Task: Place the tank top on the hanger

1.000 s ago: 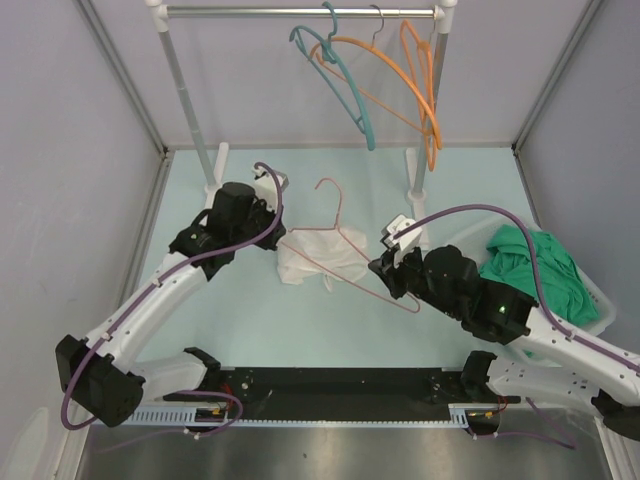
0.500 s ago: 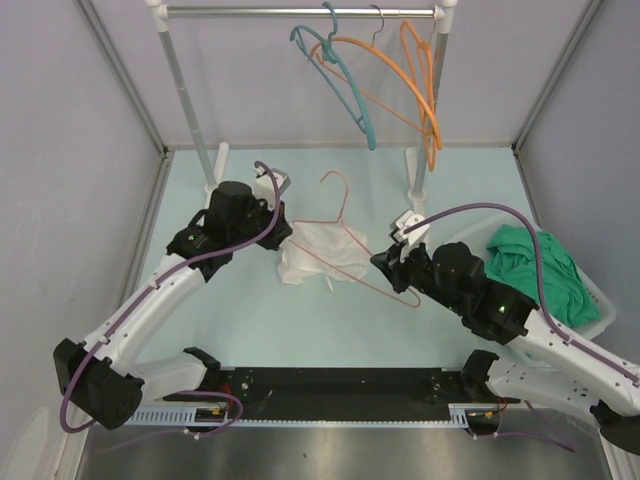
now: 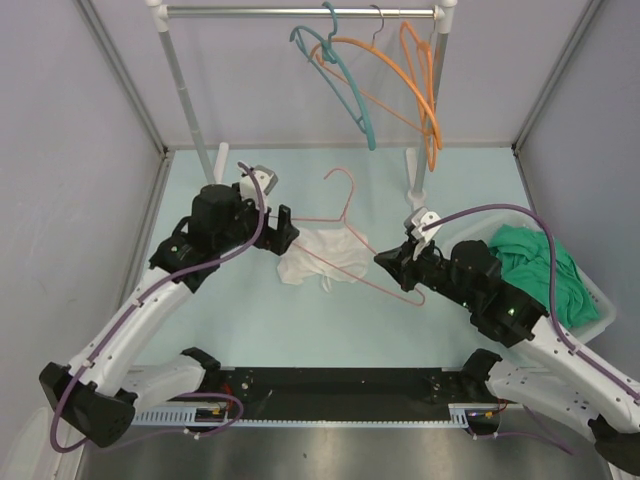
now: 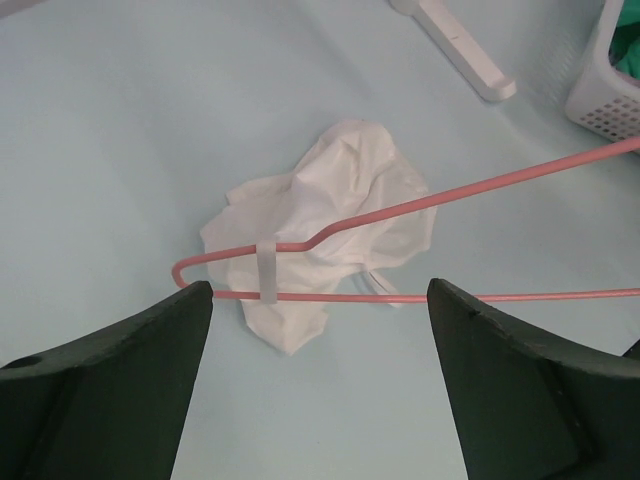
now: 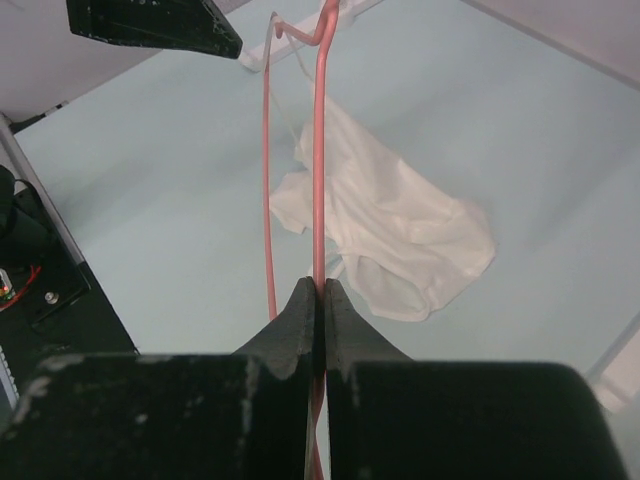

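Observation:
The white tank top (image 3: 325, 258) lies crumpled on the pale table, and one narrow strap is looped over the left end of the pink hanger (image 3: 352, 262). In the left wrist view the strap (image 4: 266, 270) hangs across the hanger (image 4: 450, 195) above the tank top (image 4: 335, 190). My left gripper (image 3: 288, 228) is open just left of that end, holding nothing; its jaws (image 4: 320, 325) stand wide apart. My right gripper (image 3: 384, 260) is shut on the hanger's right shoulder arm, with the tank top (image 5: 400, 225) beyond it.
A clothes rail at the back carries a teal hanger (image 3: 345, 85) and orange hangers (image 3: 425, 90). Its white feet (image 3: 415, 170) stand on the table behind the tank top. A white basket (image 3: 603, 300) with a green garment (image 3: 530, 262) sits at the right.
My left gripper has opened, let go of the tank top's strap and risen a little. The right gripper has shifted the hanger slightly right and back.

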